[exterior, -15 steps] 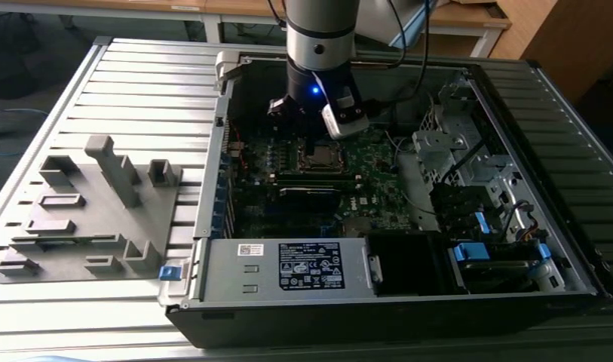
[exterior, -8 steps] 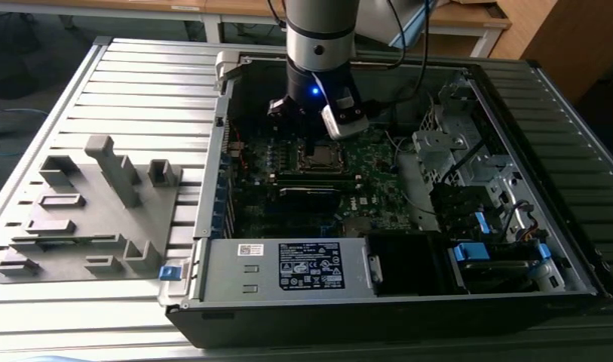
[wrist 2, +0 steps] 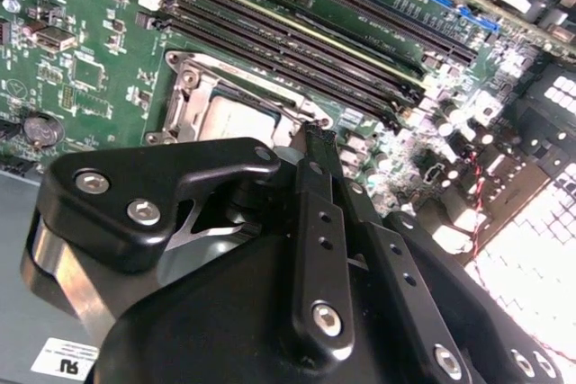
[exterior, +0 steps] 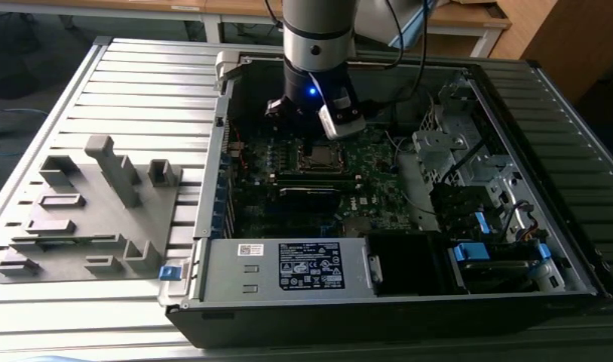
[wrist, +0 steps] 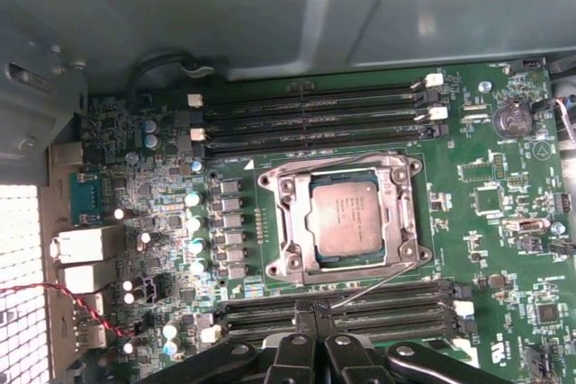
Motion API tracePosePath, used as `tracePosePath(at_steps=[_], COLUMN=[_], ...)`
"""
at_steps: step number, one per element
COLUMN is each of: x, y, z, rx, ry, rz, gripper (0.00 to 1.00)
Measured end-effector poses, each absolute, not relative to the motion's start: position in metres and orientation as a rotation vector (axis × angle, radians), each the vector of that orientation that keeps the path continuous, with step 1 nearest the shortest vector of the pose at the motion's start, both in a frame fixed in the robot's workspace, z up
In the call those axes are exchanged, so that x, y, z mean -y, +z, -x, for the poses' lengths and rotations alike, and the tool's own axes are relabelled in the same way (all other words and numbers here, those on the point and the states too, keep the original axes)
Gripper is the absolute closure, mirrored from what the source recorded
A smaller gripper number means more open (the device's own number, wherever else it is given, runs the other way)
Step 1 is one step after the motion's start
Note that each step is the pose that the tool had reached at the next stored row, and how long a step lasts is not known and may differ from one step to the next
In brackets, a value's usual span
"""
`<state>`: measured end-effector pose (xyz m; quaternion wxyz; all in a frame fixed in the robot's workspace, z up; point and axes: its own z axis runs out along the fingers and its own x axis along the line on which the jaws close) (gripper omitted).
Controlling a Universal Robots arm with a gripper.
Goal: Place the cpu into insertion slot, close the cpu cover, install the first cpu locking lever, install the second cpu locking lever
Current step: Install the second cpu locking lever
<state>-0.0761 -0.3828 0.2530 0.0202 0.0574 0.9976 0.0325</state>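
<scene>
The cpu (wrist: 346, 215), its dull silver-grey top facing up, sits seated in the insertion slot (wrist: 302, 263) on the green motherboard (wrist: 504, 249), so placement appears done. The cpu cover (wrist: 292, 213), a silver frame with a square cut-out, lies flat around the chip and leaves its top exposed through the opening; closing also appears done. A thin wire locking lever (wrist: 373, 287) runs slanting from the socket's corner toward the memory slots (wrist: 360, 312), seemingly not yet latched, which would explain the arm's position beside it. The gripper (wrist: 313, 310) hangs just beside the socket, its jaws drawn together with the tips touching and nothing visible between them, a narrow tip suited to pressing a slim lever. In the second wrist view the gripper (wrist 2: 317, 137) reaches the socket's edge near the cpu (wrist 2: 236, 119). In the exterior view the arm (exterior: 317, 45) descends into the open computer case (exterior: 547, 249), which rests on the slatted bench (exterior: 135, 83) near a grey fixture tray (exterior: 85, 219).
</scene>
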Motion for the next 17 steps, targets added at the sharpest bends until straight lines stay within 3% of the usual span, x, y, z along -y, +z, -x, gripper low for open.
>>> tracePosePath(at_steps=[17], x=[0.3829], y=[0.2487], z=[0.0776], rx=[-3.096], ry=[0.099], rz=[-0.140], gripper=[0.89])
